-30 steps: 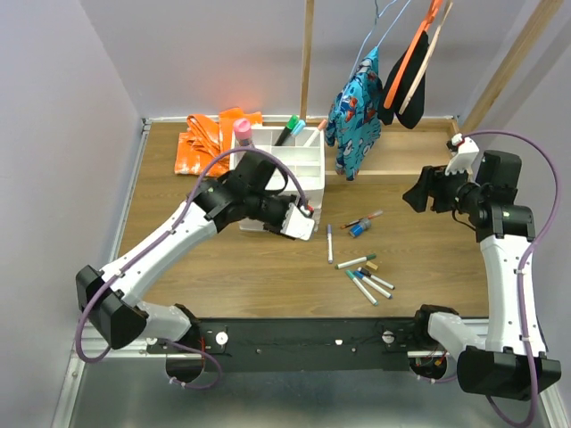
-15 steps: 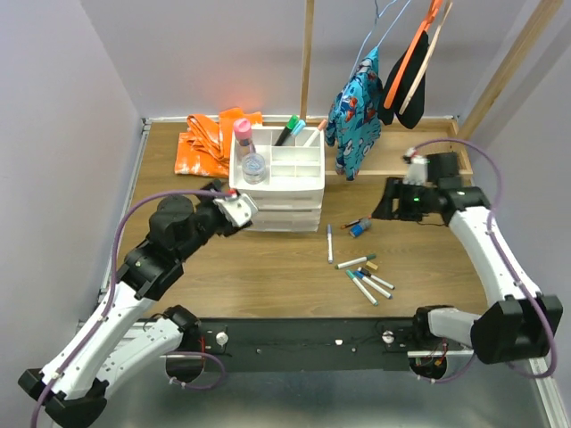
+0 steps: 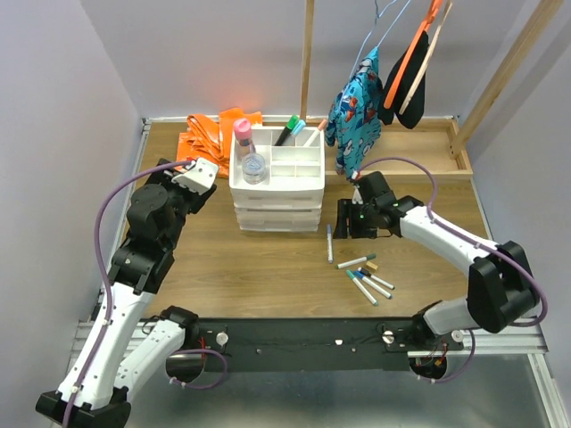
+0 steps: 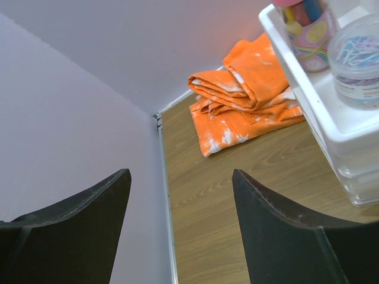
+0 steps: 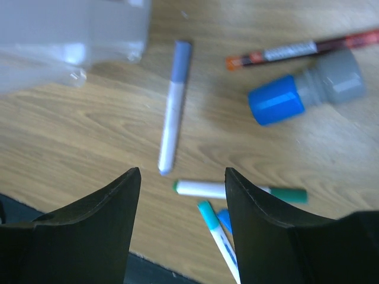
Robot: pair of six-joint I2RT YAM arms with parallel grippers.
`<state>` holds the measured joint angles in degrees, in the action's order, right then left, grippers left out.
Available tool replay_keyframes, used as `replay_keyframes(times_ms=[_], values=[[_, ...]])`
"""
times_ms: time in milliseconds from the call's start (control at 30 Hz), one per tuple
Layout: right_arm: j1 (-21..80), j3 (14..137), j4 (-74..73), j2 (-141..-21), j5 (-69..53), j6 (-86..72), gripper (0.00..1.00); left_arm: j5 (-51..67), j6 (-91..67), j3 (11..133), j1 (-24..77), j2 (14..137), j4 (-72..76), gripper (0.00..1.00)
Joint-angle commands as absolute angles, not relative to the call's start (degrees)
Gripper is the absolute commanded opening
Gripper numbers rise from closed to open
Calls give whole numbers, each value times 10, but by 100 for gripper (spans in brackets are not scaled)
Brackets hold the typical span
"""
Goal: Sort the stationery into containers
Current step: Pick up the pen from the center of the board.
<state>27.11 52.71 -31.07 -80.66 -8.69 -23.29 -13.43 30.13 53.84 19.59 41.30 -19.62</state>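
White plastic drawer unit (image 3: pixel 278 212) at upper centre of the overhead view, on the wooden table (image 3: pixel 268 276). In the left compartments of its divided top tray, a clear round jar (image 3: pixel 254 167) of coloured paper clips and, behind it, a pink-capped tube (image 3: pixel 242 134). Left gripper (image 3: pixel 194 175) raised just left of the unit, fingers spread wide and holding nothing (through the gap in its wrist view, bare wood and a folded orange cloth (image 4: pixel 249 89) at upper centre, with the unit's corner (image 4: pixel 320 112) at right). Right gripper (image 3: pixel 343 217) over the table just right of the unit's foot, fingers parted and empty. In its wrist view, at centre, a white marker with a purple cap (image 5: pixel 173 106) lying loose; between the fingertips (image 5: pixel 133 177), a green-capped white marker (image 5: pixel 237 190); at upper right, a stubby blue highlighter (image 5: pixel 302 94) with a grey end, just below a thin dark pen (image 5: pixel 308 47); at bottom centre, a teal-capped marker (image 5: pixel 216 234). Small tan block (image 3: pixel 372 266) among the scattered markers at lower right of centre in the overhead view, well apart from the unit.
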Motion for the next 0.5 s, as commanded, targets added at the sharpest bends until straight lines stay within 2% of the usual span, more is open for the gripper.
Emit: replay_keyframes(times_ms=[0, 267, 467], values=[[316, 519, -177, -846, -3, -281, 67, -154, 289, 519, 175, 393, -166, 78], [333, 522, -146, -903, 51, -275, 67, -145, 280, 508, 169, 377, -163, 79], [339, 523, -128, -932, 57, -268, 62, -146, 282, 505, 167, 368, -161, 79]])
